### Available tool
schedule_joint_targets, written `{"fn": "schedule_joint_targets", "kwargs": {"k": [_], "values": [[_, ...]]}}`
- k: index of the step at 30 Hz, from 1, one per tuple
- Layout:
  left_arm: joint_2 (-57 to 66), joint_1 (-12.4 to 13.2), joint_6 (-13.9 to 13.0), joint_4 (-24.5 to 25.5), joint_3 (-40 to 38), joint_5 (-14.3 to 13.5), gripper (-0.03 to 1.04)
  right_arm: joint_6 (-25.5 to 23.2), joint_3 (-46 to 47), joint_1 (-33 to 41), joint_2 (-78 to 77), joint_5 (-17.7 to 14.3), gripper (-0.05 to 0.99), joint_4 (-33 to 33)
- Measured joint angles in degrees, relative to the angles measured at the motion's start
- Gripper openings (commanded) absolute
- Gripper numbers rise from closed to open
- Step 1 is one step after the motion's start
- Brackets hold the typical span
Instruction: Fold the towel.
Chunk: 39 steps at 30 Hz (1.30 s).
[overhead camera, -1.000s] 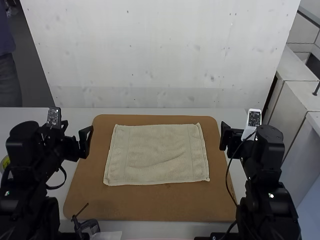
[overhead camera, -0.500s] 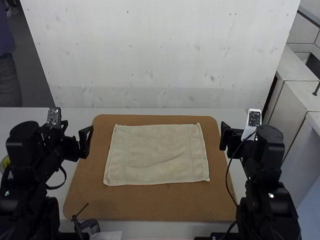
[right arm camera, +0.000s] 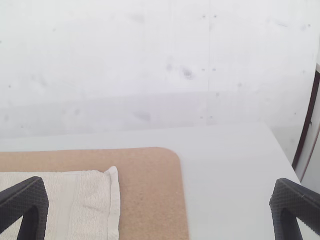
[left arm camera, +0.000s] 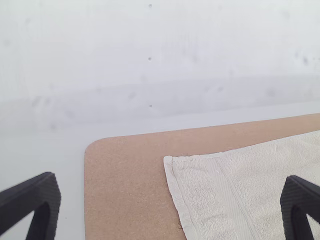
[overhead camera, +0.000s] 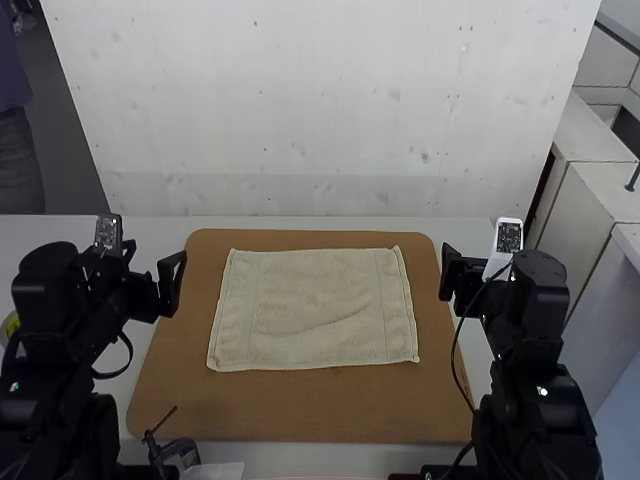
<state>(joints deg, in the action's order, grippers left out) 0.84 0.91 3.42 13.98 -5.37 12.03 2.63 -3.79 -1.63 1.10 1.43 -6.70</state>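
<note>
At the left end of the worktop (overhead camera: 155, 227) a small round yellowish thing (overhead camera: 11, 323) is partly hidden by the left arm (overhead camera: 60, 310). That arm's pincer (overhead camera: 157, 262), beside the board's left edge, has its black fingers (left arm camera: 42, 192) spread wide apart. A cable (overhead camera: 125, 362) loops out near the arm, and along the worktop's near edge, a little further right, sit a small dark device (overhead camera: 178, 452) with a thin stick and, just beside it, a white sheet (overhead camera: 218, 470). Next comes the brown board (overhead camera: 300, 410), flat on the worktop, its corners rounded. The cream towel (overhead camera: 320, 300) lies spread out on it, unfolded, between the two pincers and apart from both, with brown surface showing all around. It is roughly rectangular, its near edge wider than its far one, with a woven band running down near each side. In the left wrist view its far left corner lies flat; a shallow curved crease crosses its middle toward the right, and in the right wrist view the far right corner is slightly turned up. Past the board's right edge is the right arm's pincer (overhead camera: 468, 265), its fingers (right arm camera: 37, 192) also spread wide; a white device (overhead camera: 503, 247) sits above it, and a black cable (overhead camera: 455, 350) hangs down beside the right arm (overhead camera: 535, 350)
</note>
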Motion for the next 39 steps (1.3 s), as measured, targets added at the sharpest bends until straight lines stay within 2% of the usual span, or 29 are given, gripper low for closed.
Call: {"fn": "schedule_joint_targets", "kwargs": {"k": [10, 23, 28, 32, 39], "values": [[0.0, 0.0, 0.0, -0.7, 0.0, -1.0, 0.99, 0.7, 0.6, 0.0, 0.0, 0.0, 0.96, 2.8], [0.0, 0.0, -0.2, -2.1, 0.0, -3.8, 0.99, 2.5, 1.5, 0.1, 0.0, 1.7, 0.96, 3.0], [0.0, -0.2, -0.2, -2.1, 0.0, -5.8, 1.0, 3.5, 1.5, 0.1, 0.0, 1.7, 0.96, 2.6], [0.0, -0.3, -0.2, -1.0, -0.1, -6.7, 0.99, 3.9, 1.0, 0.2, 0.0, 1.7, 0.96, 1.1], [11.4, -0.3, -0.2, 4.0, -8.6, -7.6, 0.99, 4.1, -3.8, 0.5, 3.0, 3.3, 0.96, -9.2]]}}
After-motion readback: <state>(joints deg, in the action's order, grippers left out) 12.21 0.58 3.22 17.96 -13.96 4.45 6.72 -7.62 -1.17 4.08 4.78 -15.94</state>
